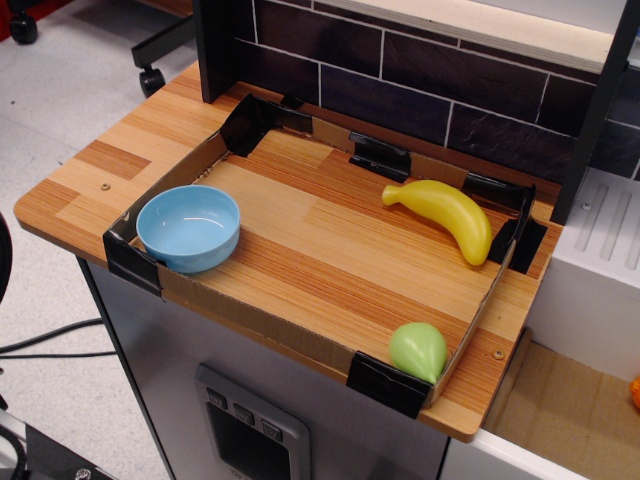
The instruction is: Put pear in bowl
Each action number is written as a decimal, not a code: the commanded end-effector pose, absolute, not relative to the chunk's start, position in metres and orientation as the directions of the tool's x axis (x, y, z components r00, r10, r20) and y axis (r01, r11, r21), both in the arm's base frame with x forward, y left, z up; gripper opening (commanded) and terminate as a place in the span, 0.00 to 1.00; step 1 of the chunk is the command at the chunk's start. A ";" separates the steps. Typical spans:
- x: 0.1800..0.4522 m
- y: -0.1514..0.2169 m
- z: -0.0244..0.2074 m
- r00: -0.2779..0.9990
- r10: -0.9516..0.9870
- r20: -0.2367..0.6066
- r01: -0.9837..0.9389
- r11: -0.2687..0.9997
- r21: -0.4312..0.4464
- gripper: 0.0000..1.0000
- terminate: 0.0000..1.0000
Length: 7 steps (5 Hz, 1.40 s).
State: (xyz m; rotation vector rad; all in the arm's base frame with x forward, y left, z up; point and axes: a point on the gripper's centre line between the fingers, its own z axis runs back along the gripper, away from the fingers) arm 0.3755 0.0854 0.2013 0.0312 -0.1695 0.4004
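The light-green pear (418, 349) lies in the near right corner of the cardboard-walled area on the wooden table, against the low wall. The light-blue bowl (189, 227) stands empty in the near left corner, far from the pear. No gripper or arm shows in this view.
A yellow banana (448, 214) lies at the back right inside the walls. A low cardboard rim (262, 318) with black tape at the corners surrounds the work area. A dark brick-pattern wall (400, 70) stands behind. A white unit (600, 270) sits to the right.
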 end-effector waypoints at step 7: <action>0.279 -0.028 0.142 0.707 0.707 0.023 -0.698 0.703 -0.137 1.00 0.00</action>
